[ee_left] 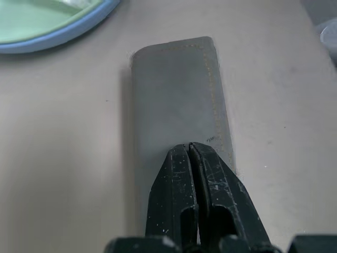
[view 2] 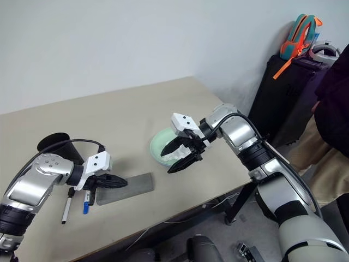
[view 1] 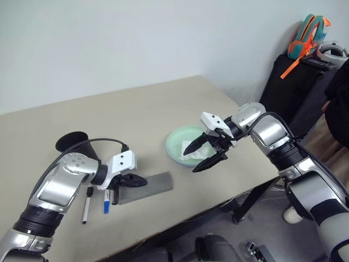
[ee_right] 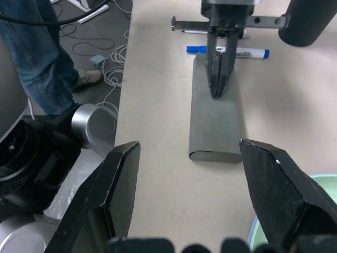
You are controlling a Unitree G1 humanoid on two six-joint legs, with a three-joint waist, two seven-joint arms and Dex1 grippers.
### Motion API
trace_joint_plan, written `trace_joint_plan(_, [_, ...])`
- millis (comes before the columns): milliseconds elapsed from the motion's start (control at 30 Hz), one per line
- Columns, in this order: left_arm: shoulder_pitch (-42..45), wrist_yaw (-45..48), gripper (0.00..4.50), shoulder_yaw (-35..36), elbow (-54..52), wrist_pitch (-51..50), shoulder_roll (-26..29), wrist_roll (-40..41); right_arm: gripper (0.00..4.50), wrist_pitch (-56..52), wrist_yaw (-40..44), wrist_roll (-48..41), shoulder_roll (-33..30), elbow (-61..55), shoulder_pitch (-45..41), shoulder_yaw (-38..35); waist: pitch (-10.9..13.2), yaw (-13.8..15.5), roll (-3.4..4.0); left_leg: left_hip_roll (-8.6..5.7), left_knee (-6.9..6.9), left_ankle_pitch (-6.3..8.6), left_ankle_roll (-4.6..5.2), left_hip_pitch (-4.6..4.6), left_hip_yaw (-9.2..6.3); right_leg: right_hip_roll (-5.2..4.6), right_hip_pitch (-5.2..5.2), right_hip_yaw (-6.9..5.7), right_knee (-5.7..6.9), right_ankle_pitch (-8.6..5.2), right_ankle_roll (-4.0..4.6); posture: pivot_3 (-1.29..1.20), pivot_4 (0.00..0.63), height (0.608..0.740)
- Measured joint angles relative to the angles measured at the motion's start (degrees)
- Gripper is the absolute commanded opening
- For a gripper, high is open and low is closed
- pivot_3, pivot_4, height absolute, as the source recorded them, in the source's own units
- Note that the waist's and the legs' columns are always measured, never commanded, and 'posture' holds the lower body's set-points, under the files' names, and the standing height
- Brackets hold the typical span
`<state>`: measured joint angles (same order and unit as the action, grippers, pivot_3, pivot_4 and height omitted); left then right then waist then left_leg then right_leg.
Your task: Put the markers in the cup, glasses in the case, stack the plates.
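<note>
— How much room near the edges?

— The case lies closed close to the bench's near edge, the markers just left of it. The far half is bare.

— And the pincers?

— The left pincer is clenched over the case, grasping nothing. The right pincer hangs released above the stacked plates (tissue inside), near the right edge. The cup stands far left.

— The room?

— Grey wall; dark luggage at right.
</note>
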<state>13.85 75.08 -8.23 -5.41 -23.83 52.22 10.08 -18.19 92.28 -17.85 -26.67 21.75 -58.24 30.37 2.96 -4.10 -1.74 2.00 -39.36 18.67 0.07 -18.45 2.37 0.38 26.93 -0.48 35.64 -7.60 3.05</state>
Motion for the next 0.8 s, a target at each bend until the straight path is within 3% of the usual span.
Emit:
trace_joint_plan(167, [-1.54, -0.98, 0.07, 2.32, -1.9, -1.18, 1.43, 1.53, 3.25, 0.03, 0.0, 0.01, 0.02, -0.02, 0.0, -0.02, 0.01, -0.08, -0.01, 0.02, 0.01, 0.0, 0.0, -0.02, 0.0, 0.01, 0.03, 0.0, 0.0, 0.0, 0.0, 0.0, 0.0, 0.738])
trace_joint_plan(267, [-2.52, -2.23, 0.63, 7.14, -4.14, -2.58, 2.8, 3.68, 3.25, 0.02, 0.0, 0.06, 0.04, -0.03, 0.01, -0.11, 0.01, -0.03, -0.01, 0.02, 0.04, 0.0, 0.0, -0.01, -0.02, 0.01, 0.05, -0.02, -0.01, 0.0, 0.0, 0.0, 0.0, 0.738])
trace_joint_plan(500, [-14.99, -9.66, 2.92, 22.99, -13.23, -10.59, 4.07, 7.18, 3.25, -0.28, 0.01, 0.0, -0.63, -0.91, 0.54, -0.24, 0.02, -0.2, 0.01, 0.04, 0.13, 0.0, 0.0, 0.05, 0.02, -0.03, 0.2, -0.01, -0.02, -0.02, -0.02, 0.0, 0.0, 0.738])
trace_joint_plan(600, [-23.24, -13.33, 3.93, 30.75, -21.62, -15.18, 1.35, 8.9, 3.25, -0.52, 0.01, -0.12, -1.09, -1.63, 0.67, -0.22, 0.02, -0.06, 0.01, 0.04, 0.15, 0.0, -0.01, -0.03, 0.02, -0.08, 0.34, -0.05, -0.03, -0.03, -0.02, 0.0, 0.0, 0.738])
trace_joint_plan(800, [-36.24, -18.36, 3.93, 44.38, -36.12, -23.67, -6.56, 13.46, 3.25, -1.08, 0.01, -0.47, -1.83, -2.13, 0.71, 0.02, 0.03, -0.06, 0.02, 0.02, 0.17, 0.0, -0.02, 0.0, 0.0, -0.08, 0.34, -0.12, -0.06, -0.09, 0.07, 0.0, 0.0, 0.738])
